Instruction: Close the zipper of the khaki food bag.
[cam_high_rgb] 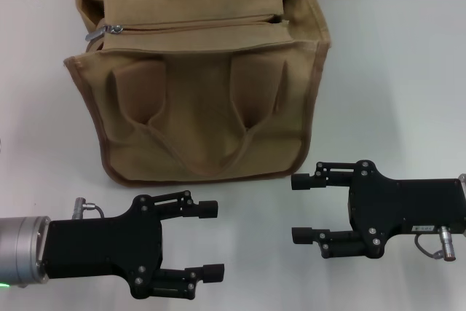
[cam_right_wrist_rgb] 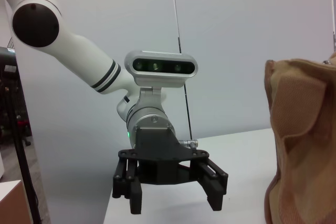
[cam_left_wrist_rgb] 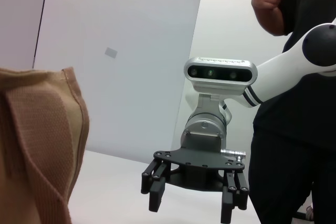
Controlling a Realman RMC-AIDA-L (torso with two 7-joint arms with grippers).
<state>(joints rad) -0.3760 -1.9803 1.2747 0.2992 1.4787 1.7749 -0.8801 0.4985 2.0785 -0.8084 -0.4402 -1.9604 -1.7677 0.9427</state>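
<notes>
The khaki food bag stands upright on the white table, its two looped handles hanging down the front face. The zipper runs along the top, with the silver pull tab at its left end and the opening gaping toward the right end. My left gripper is open, low on the table in front of the bag's left half. My right gripper is open, in front of the bag's right corner. The two grippers face each other. The left wrist view shows the right gripper and the bag's edge. The right wrist view shows the left gripper and the bag.
The white table spreads around the bag. A person in black stands behind the right arm in the left wrist view. A grey wall runs behind the table.
</notes>
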